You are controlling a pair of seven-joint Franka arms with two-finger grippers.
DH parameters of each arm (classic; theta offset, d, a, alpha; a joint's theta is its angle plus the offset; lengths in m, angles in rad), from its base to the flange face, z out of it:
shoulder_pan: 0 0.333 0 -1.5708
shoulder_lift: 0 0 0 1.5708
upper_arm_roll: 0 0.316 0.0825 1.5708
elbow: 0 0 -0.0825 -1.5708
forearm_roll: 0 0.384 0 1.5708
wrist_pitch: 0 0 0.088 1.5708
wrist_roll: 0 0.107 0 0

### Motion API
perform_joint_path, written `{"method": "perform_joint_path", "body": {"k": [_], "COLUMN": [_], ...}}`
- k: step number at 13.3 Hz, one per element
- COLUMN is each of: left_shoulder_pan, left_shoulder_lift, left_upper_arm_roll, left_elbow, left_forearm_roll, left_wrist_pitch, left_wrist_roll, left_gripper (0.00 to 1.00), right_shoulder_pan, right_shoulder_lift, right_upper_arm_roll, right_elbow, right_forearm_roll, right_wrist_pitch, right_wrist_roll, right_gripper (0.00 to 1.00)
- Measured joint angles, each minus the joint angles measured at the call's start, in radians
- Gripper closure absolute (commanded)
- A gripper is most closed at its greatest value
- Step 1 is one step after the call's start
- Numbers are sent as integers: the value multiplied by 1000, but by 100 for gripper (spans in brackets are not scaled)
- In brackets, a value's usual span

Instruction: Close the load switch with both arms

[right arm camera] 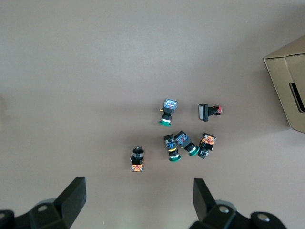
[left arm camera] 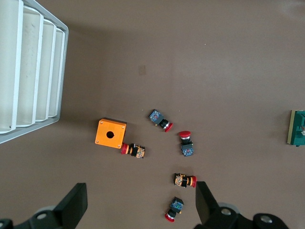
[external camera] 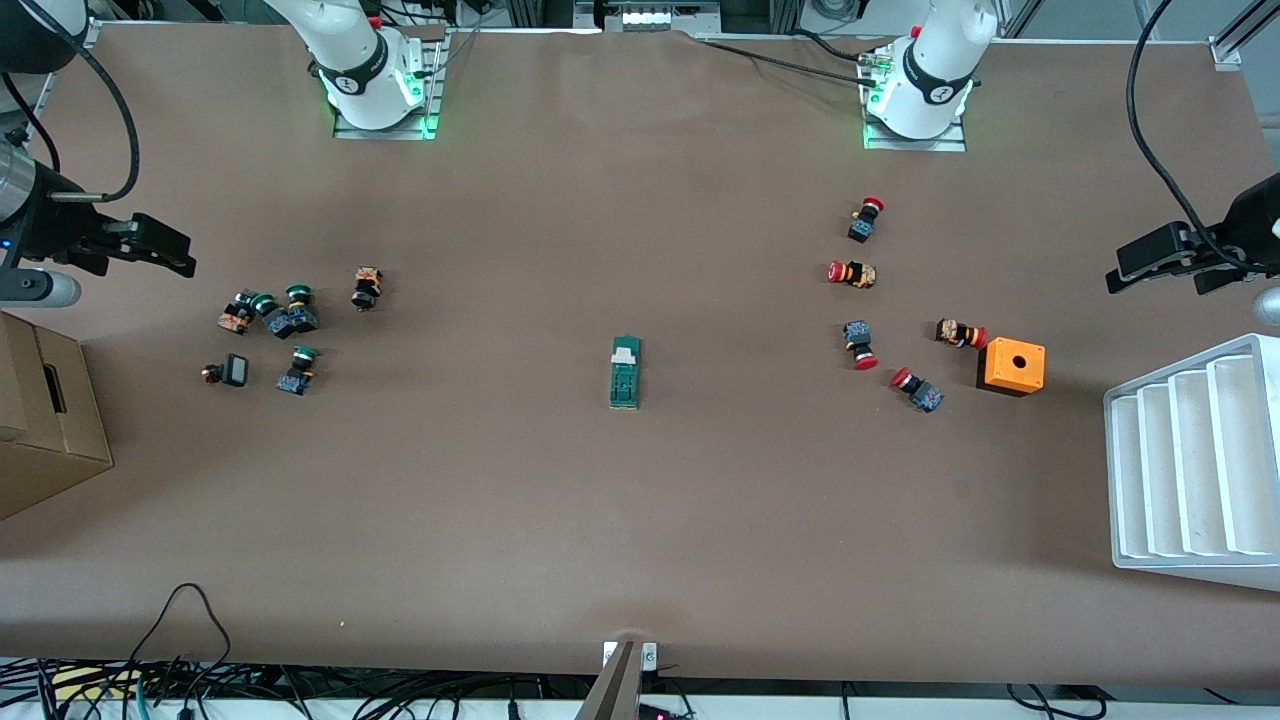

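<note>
Sitting mid-table, the load switch lies flat and alone, white tab at the end farther from the front camera, nothing touching it. Toward the left arm's end: five red-capped push buttons scattered, an orange box with a hole just beside one of them, and a white slotted tray at the table edge. Toward the right arm's end: a cluster of green-capped buttons and a cardboard box. Left gripper hovers up over the table edge near the tray, fingers spread wide, holding nothing. Right gripper hovers over its end near the green cluster, fingers likewise apart, empty.
</note>
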Motion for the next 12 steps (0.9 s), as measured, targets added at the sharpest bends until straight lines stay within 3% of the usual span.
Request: {"method": "perform_joint_path", "body": {"k": [8, 12], "left_shoulder_pan": [-8, -31], "left_shoulder_lift": [1, 1], "left_upper_arm_roll": [-19, -173], "left_elbow": [-1, -2], "left_forearm_roll": [-15, -25], "left_wrist_pitch": [0, 19], "left_wrist_roll": [-2, -153], "left_gripper": [0, 0], "right_shoulder_pan": [-1, -2], "right_shoulder_lift": [0, 0], "right_upper_arm_roll": [-2, -3], "right_elbow": [1, 1], "right_forearm_roll": [0, -1], "right_wrist_pitch": [-6, -7], "right_wrist_roll": [-2, -2], "right_gripper": [1, 1]}}
